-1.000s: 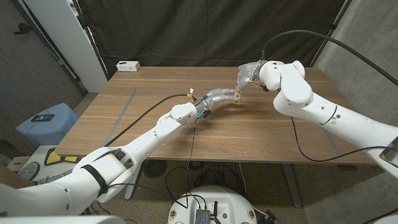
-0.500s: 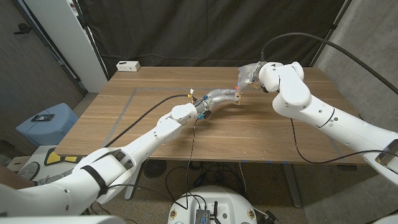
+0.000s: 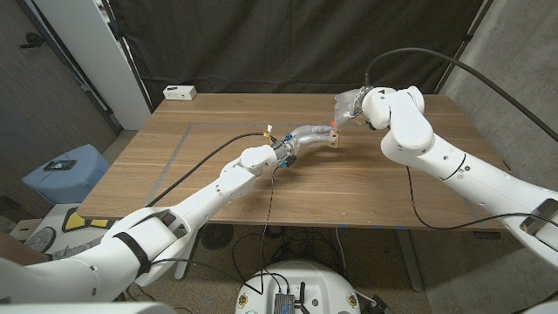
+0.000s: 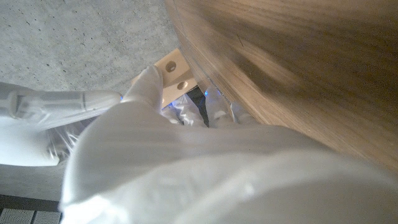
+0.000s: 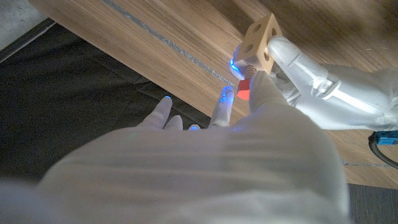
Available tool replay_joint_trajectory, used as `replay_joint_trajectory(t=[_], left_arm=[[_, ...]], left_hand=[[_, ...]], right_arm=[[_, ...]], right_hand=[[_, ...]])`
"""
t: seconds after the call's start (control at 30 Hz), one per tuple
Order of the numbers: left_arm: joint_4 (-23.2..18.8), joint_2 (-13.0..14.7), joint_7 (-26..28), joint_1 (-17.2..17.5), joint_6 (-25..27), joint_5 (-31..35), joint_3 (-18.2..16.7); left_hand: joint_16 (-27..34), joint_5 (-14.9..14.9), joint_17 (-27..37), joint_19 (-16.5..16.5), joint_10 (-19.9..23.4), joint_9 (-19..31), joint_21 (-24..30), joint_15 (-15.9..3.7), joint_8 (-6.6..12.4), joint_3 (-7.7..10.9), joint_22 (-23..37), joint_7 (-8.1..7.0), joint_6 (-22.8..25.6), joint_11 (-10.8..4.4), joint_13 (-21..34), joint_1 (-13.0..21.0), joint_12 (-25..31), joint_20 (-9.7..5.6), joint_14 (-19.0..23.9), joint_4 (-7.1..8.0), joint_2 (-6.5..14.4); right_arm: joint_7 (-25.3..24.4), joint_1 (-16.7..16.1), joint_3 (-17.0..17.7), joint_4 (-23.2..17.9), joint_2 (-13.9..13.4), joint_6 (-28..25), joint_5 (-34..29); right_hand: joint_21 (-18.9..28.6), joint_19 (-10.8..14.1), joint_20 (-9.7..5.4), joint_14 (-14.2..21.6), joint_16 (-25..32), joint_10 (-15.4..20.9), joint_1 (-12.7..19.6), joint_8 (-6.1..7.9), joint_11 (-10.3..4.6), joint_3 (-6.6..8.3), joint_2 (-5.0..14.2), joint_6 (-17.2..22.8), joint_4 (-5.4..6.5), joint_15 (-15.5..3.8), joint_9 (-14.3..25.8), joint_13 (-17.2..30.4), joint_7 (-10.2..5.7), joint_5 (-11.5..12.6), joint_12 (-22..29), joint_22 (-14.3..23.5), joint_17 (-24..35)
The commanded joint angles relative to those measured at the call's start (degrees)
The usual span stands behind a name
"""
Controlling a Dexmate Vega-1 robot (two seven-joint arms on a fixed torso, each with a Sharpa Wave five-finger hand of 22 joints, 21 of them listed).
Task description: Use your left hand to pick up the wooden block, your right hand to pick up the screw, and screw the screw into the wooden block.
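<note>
Wooden surface (image 3: pixel 349 187) spans the head view, black curtain behind it. One wooden block (image 3: pixel 333 136), one screw (image 5: pixel 244 93) with a red head, and one white box (image 3: pixel 180 92) at the far left corner are in view. Left hand (image 3: pixel 307 135) reaches toward 2 to 3 o'clock and grips the block above the surface's middle. Right hand (image 3: pixel 350 106) pinches the screw, its tip at the block's face, other fingers (image 5: pixel 163 112) spread. Bare wood lies all around them.
</note>
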Motion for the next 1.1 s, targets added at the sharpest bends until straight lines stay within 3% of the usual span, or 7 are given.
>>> replay_joint_trajectory(t=[0.03, 1.1], left_arm=[[0.82, -0.26, -0.5, -0.48, -0.21, 0.08, 0.15], [1.53, -0.69, -0.8, -0.61, -0.1, -0.04, 0.29]], left_hand=[[0.21, 0.34, 0.32, -0.15, 0.09, 0.33, 0.19, -5.17, 0.23, 0.19, 0.17, -0.02, 0.64, 0.37, 0.21, -0.16, 0.43, 0.33, 0.51, 0.42, 0.07], [0.19, 0.36, 0.33, -0.13, 0.06, 0.32, 0.2, -5.12, 0.17, 0.26, 0.17, -0.04, 0.5, 0.38, 0.19, -0.07, 0.43, 0.31, 0.5, 0.36, 0.09]], right_arm=[[1.78, -1.1, 1.49, 0.39, 1.14, 1.64, -2.02], [2.24, -1.78, 3.21, 1.45, 2.55, 4.21, -2.26]], right_hand=[[0.42, 0.57, -0.14, 0.34, 0.39, 0.55, 0.64, 0.78, -0.28, 0.4, -0.11, 0.99, 0.1, 0.19, 0.35, 0.34, 0.16, -0.24, 0.1, 0.14, 0.14], [0.41, 0.88, -0.33, 1.05, 0.73, 2.06, 0.29, 3.13, 0.01, 0.48, 0.32, 2.88, 0.62, 0.61, 1.85, 0.35, 0.2, -0.49, 0.35, 0.15, 0.43]])
